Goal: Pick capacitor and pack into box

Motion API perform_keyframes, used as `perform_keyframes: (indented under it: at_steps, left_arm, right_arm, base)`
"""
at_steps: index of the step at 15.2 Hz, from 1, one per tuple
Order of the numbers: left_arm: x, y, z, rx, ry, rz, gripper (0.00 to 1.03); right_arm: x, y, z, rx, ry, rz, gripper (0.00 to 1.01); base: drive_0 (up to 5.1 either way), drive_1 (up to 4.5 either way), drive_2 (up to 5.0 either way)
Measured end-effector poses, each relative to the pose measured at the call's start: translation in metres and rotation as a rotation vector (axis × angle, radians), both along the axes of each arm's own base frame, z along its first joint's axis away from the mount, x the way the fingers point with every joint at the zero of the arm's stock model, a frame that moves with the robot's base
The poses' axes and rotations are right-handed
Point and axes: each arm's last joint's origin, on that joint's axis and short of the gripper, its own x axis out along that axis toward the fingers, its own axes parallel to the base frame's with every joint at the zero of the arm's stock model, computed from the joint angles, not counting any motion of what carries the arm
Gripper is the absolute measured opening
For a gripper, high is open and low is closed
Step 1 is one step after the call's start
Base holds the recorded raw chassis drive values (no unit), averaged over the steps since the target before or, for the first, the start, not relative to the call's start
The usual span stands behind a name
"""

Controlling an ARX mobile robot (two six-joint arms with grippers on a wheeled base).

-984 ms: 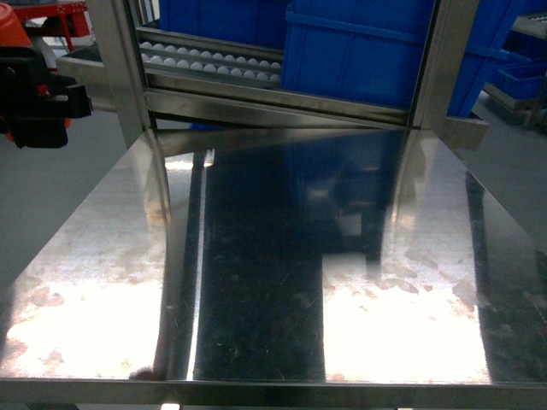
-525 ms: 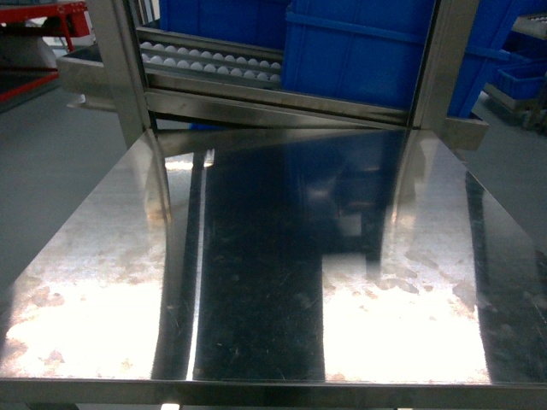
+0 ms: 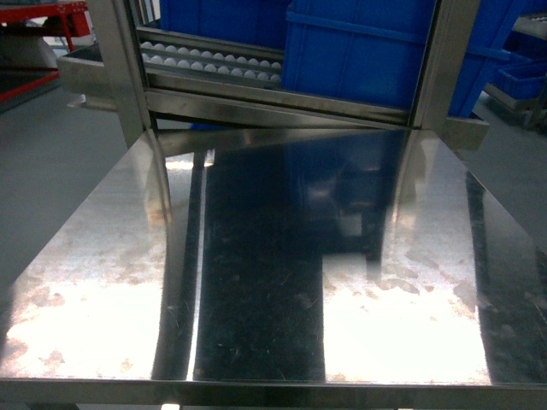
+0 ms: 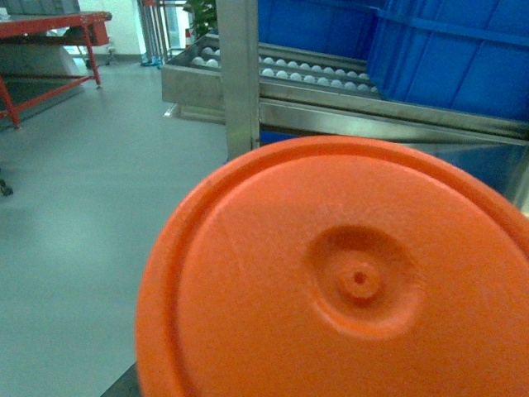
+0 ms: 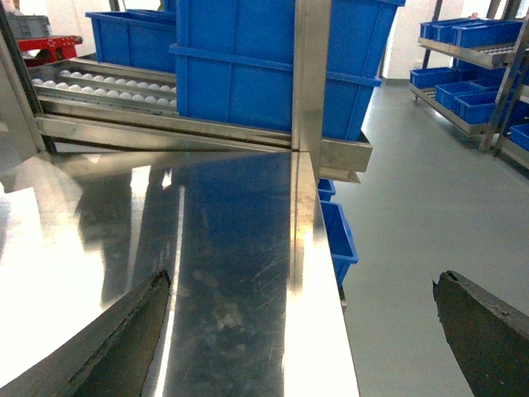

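Observation:
The capacitor (image 4: 331,281) fills most of the left wrist view as a bright orange round end face with a small dimple. It hangs close to the camera, over the grey floor beside the table's left side. It hides my left gripper's fingers, and the gripper holds it. Neither shows in the head view. My right gripper (image 5: 302,331) is open, its dark fingertips (image 5: 124,331) wide apart over the steel table's right edge with nothing between them. The box is out of view.
A shiny steel table (image 3: 273,256) spreads in front of me. Behind it is a roller rack (image 3: 205,64) with large blue bins (image 3: 359,51) and upright steel posts (image 3: 120,60). More blue bins (image 5: 479,33) stand on shelves at the right. A red table (image 4: 50,25) is far left.
One second ago my left gripper with the orange capacitor showed at the head view's top left edge. It has since moved out of that view to the left.

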Motion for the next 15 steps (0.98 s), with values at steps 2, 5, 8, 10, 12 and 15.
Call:
perform_keyframes:
  at_steps: [2, 5, 8, 10, 12, 15]
  left_arm:
    - [-0.01, 0.0, 0.005, 0.0, -0.027, -0.002, 0.44]
    - [-0.024, 0.0, 0.003, 0.0, -0.013, -0.002, 0.44]
    - [-0.035, 0.0, 0.006, 0.0, -0.021, -0.002, 0.44]
    - [-0.041, 0.0, 0.009, 0.0, -0.035, -0.002, 0.44]
    - [-0.047, 0.0, 0.011, 0.0, -0.04, -0.003, 0.44]
    - [-0.054, 0.0, 0.012, 0.0, -0.048, -0.002, 0.44]
  right_arm:
    - [0.0, 0.0, 0.0, 0.0, 0.0, 0.0, 0.98]
    - [0.0, 0.0, 0.0, 0.0, 0.0, 0.0, 0.98]
    - [0.0, 0.0, 0.0, 0.0, 0.0, 0.0, 0.98]
    - [0.0, 0.0, 0.0, 0.0, 0.0, 0.0, 0.98]
    - [0.0, 0.0, 0.0, 0.0, 0.0, 0.0, 0.98]
    - [0.0, 0.0, 0.0, 0.0, -0.001, 0.0, 0.98]
  base:
    - [0.0, 0.0, 0.0]
    - [0.0, 0.0, 0.0]
    - [0.0, 0.0, 0.0]
    - [0.0, 0.0, 0.0]
    - [0.0, 0.0, 0.0]
    - [0.0, 0.0, 0.0]
